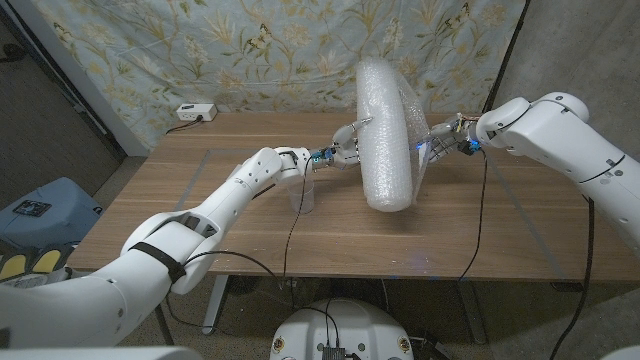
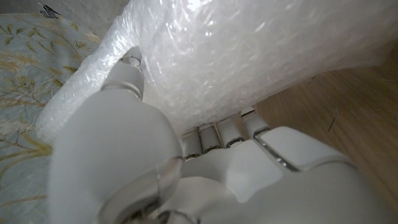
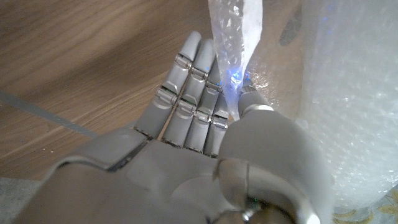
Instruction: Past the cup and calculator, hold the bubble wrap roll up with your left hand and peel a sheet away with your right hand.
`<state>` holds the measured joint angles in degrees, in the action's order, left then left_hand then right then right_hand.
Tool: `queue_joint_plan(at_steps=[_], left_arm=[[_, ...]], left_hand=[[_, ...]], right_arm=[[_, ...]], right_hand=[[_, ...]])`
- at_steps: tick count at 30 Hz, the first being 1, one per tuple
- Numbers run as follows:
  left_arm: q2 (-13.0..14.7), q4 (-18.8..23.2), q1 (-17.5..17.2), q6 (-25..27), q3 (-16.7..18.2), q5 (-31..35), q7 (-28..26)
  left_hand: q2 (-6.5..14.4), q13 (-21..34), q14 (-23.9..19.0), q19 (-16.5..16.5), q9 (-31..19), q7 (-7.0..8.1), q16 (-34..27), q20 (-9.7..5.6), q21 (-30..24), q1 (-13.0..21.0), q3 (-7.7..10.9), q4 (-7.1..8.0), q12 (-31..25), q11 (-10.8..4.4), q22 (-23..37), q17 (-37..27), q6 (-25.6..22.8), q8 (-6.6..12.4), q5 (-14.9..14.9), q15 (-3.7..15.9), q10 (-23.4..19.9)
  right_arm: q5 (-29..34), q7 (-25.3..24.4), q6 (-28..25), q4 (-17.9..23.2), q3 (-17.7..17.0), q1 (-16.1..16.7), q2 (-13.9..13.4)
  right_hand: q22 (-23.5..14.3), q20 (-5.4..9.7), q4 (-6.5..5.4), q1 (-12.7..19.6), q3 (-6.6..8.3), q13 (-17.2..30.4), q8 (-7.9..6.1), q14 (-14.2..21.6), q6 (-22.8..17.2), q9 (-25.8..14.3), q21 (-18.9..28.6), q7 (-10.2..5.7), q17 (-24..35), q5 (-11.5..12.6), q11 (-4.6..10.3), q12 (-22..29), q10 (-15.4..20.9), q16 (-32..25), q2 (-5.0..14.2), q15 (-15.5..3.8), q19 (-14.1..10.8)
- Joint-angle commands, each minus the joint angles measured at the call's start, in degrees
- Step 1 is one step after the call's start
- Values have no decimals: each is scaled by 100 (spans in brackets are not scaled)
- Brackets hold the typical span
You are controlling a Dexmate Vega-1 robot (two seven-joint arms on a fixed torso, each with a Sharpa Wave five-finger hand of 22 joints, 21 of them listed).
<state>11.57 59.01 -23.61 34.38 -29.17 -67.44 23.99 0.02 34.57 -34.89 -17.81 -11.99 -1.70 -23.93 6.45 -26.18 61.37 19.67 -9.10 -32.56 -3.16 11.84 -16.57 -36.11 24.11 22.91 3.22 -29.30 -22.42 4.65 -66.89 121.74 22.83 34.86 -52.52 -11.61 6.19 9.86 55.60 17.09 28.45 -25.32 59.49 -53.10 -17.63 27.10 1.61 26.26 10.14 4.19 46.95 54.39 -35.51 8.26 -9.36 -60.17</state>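
The bubble wrap roll (image 1: 385,135) is held in the air toward the far edge of the wooden table (image 1: 200,225), a little right of its middle, and the peeling step looks to be under way. The left hand (image 1: 345,143) grips the roll's left flank; in the left wrist view its thumb and fingers (image 2: 217,132) press into the plastic, so the roll is held up off the table. On the other side, the right hand (image 1: 443,138) pinches a loose strip of wrap (image 3: 233,43) between thumb and fingers, the strip running from the hand back to the roll just beside it. A clear cup (image 1: 303,192) stands nearer the front, beside the left forearm; I cannot make out the calculator. As I judge it, the next move calls for the right hand to draw the sheet outward, away from the roll, while the left hand holds firm so the roll neither tips nor spins.
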Motion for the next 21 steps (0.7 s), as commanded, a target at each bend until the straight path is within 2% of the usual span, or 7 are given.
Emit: queue_joint_plan(at_steps=[1,2,3,6,8,21], left_arm=[[-12,-370,109,50,-3,-50,456],[-22,-441,137,42,-19,-40,549],[-28,-509,167,33,-42,-23,643],[-53,-681,248,29,-94,15,852],[-79,-809,316,20,-143,55,1006],[-161,-916,351,40,-166,73,1111]], left_hand=[[409,-290,721,254,-502,80,525,140,-1,75,-10,175,552,343,15,211,1197,-437,-125,-365,771],[391,-346,919,298,-453,15,636,170,1,2,-36,179,711,416,16,261,1475,-589,-167,-439,995],[375,-369,982,349,-433,-6,671,163,15,-47,-62,191,782,439,18,279,1550,-634,-190,-528,1107],[311,-499,1286,451,-313,-7,853,246,32,-308,-183,252,1086,605,17,375,2048,-927,-331,-692,1489],[291,-533,1400,485,-282,-47,919,281,41,-343,-201,245,1152,642,15,404,2111,-975,-365,-787,1563],[331,-594,1427,509,-229,-56,961,311,44,-405,-198,257,1235,682,14,440,2201,-1050,-415,-839,1608]], right_arm=[[88,25,-43,-31,108,-96,37],[86,24,-45,-32,99,-90,42],[81,30,-47,-33,88,-83,41],[73,7,-52,-14,24,-28,42],[73,-9,-50,4,-14,11,36],[2,-32,-42,99,-318,262,-38]], right_hand=[[-36,101,-7,143,89,118,-91,304,-167,-89,139,-28,72,20,111,163,219,-79,5,-356,-192],[-38,111,-8,156,97,126,-96,329,-171,-100,159,-31,79,19,116,181,245,-75,2,-351,-214],[-40,118,-6,169,104,140,-107,359,-191,-109,168,-27,86,18,123,197,258,-79,0,-353,-219],[-44,139,-8,202,126,186,-116,390,-197,-134,195,-19,105,15,131,229,256,-63,2,-349,-227],[-46,143,-14,212,135,187,-121,396,-200,-146,206,-16,113,13,121,231,251,-50,4,-344,-221],[-56,149,-28,265,172,216,-138,440,-197,-211,267,-14,174,4,136,251,227,-4,-1,-343,-207]])
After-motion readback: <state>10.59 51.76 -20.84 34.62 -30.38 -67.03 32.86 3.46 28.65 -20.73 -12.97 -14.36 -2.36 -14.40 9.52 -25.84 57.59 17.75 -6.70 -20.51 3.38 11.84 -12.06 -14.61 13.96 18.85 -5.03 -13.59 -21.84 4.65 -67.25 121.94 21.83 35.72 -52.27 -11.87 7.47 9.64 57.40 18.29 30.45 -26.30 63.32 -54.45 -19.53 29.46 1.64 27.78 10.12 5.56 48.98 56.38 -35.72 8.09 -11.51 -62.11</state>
